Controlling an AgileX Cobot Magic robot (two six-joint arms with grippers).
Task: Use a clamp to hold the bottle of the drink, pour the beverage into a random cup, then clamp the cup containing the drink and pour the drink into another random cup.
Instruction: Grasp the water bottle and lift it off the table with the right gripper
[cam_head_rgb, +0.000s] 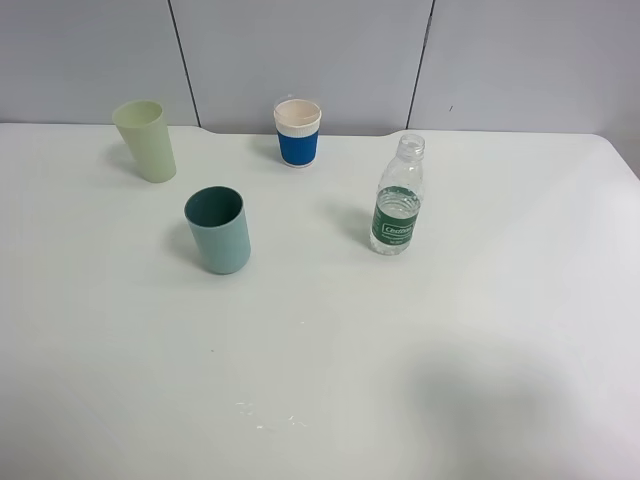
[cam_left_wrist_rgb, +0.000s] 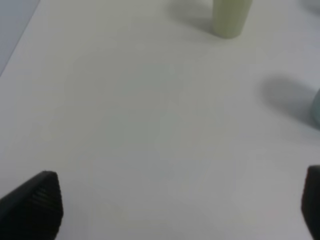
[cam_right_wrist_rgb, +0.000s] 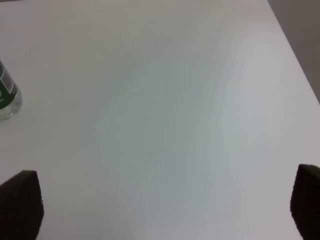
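presently: bottle (cam_head_rgb: 398, 200) upright on surface (cam_head_rgb: 330, 390), well apart from teal cup (cam_head_rgb: 218, 232), green cup (cam_head_rgb: 146, 140), blue cup (cam_head_rgb: 298, 133), leaving room to grasp. left gripper (cam_left_wrist_rgb: 172, 202), right gripper (cam_right_wrist_rgb: 162, 202) both spread wide, empty. bottle nearer right gripper; judged its pick.

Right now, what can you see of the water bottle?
The bottle is clear plastic, with a green label bearing white lettering round its lower half. It stands upright on the white table, right of the blue-banded cup and apart from it. Whether it is capped I cannot tell. Only the table touches it.
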